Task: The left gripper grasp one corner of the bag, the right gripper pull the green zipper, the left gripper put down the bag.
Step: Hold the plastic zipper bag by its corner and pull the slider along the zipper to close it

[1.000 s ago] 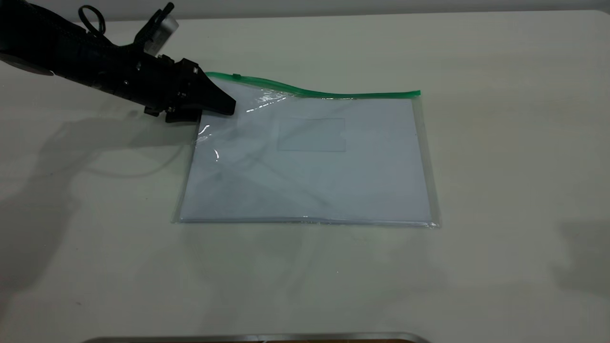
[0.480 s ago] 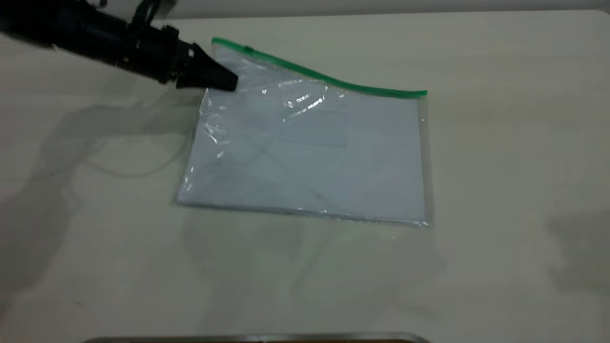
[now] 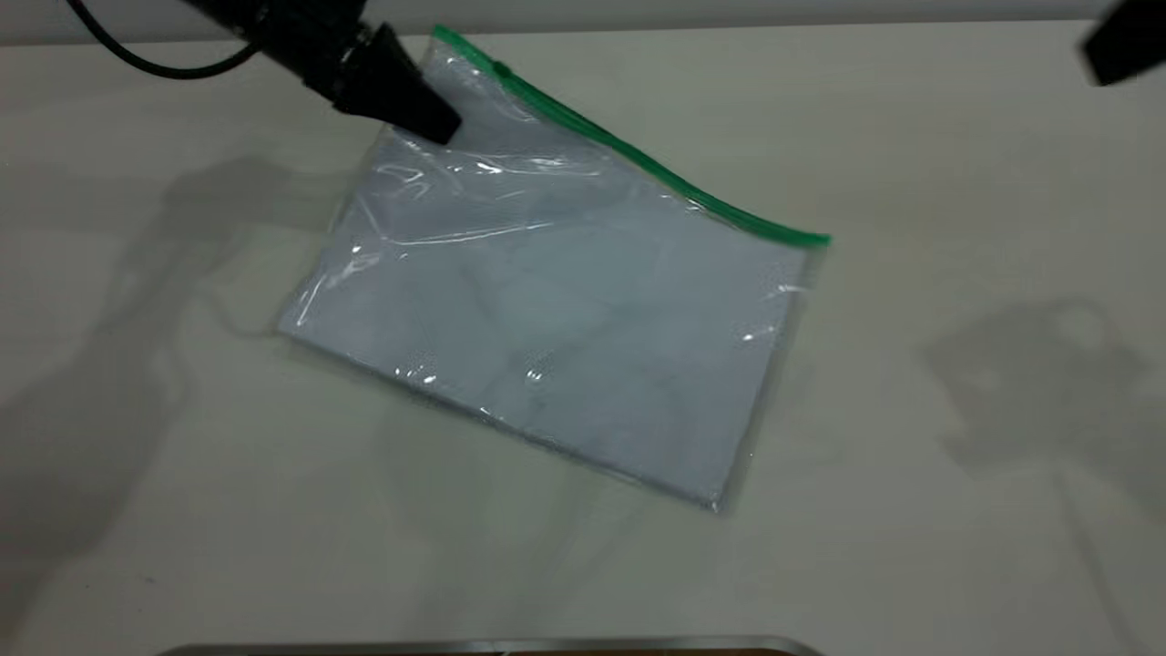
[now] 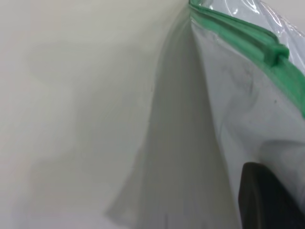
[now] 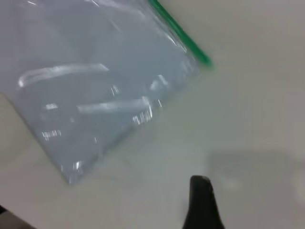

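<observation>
The table (image 3: 956, 510) carries the bag (image 3: 565, 310), whose corner (image 3: 446, 55) nearest the green zipper (image 3: 638, 159) is raised. The left tool (image 3: 437, 128) pinches the bag just below that corner. The right tool (image 3: 1125, 41) (its jaws unreadable) hangs well apart from the bag.

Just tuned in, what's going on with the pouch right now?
The left gripper is shut on the bag near the corner at the end of the green zipper, holding that end up off the table while the opposite end hangs lower. The slider sits close to the held corner. The right gripper is off to the right, above the table, not touching the bag.
</observation>
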Motion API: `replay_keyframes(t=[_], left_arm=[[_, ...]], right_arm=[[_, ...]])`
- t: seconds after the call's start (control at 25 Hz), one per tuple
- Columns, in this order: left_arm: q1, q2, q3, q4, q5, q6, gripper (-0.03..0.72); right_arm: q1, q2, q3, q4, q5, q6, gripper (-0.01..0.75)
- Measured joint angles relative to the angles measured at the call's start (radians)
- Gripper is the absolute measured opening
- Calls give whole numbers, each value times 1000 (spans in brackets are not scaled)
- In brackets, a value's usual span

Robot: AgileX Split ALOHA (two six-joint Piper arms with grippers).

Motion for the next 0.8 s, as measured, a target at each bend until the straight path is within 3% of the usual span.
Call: replay_keyframes(t=[0.32,0.8], left_arm=[[-104,0,-30,20,-5,272,51],[-189,0,-30,21,-15,395,51]], right_arm=[[107,303,-210,328,37,-431,579],[218,620,-445,430,132,-566,579]])
